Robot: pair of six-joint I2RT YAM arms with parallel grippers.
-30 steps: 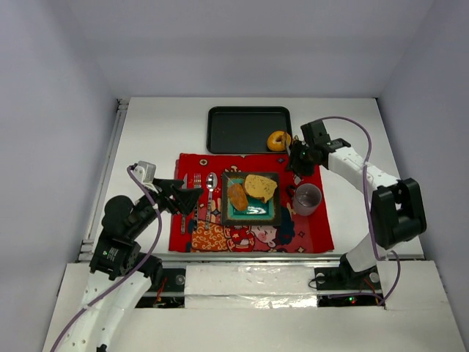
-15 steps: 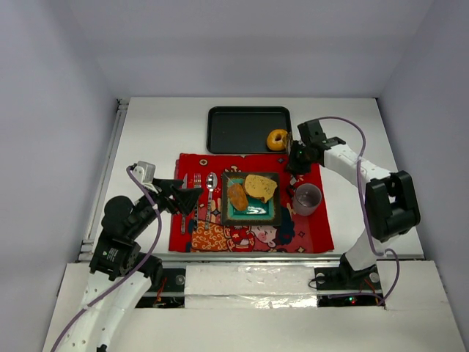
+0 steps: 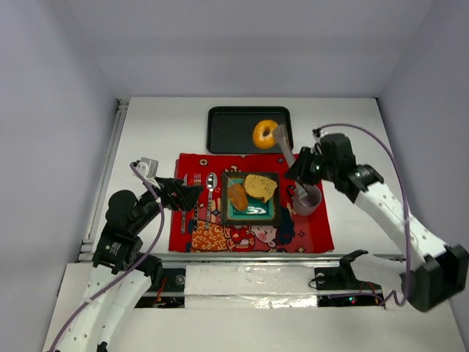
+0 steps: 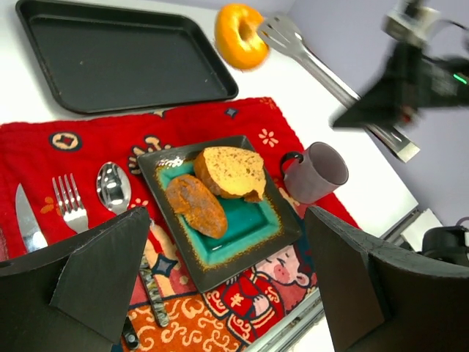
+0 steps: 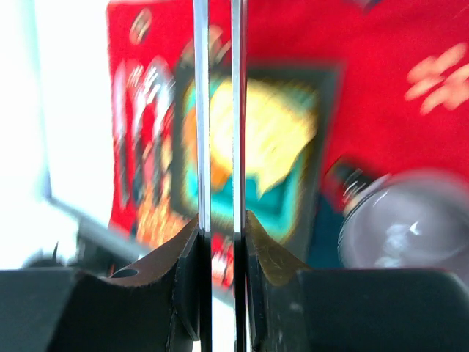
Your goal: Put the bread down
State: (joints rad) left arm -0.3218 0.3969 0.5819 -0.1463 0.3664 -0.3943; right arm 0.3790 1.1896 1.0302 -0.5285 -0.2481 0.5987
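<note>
Pinching the tongs beside the ring bun

My right gripper [image 3: 300, 167] is pressed together on a pair of metal tongs [image 3: 286, 150]; the wrist view shows both blades squeezed close between my fingers [image 5: 267, 257]; the tongs' slotted tip lies against the golden-orange ring bun [image 3: 265, 134], which shows over the right end of the black tray [image 3: 234, 128] toward the far edge of the counter; whether the bun rests on the tray or hangs clear of it I cannot tell. The tan toast slice [image 3: 261, 186] and the dark-brown chunk [image 3: 237, 196] lie touching, side by side, on the teal plate [image 3: 253, 213] in the middle of the red mat [image 3: 212, 236] by the counter's near edge; a grey mug [image 3: 306, 199] stands just right of the plate; a spoon [image 3: 210, 180], fork [image 3: 196, 180] and knife [image 4: 26, 220] lie left of it. My left gripper [image 3: 185, 196] hovers over the mat's left side, jaws spread wide, holding nothing.
</note>
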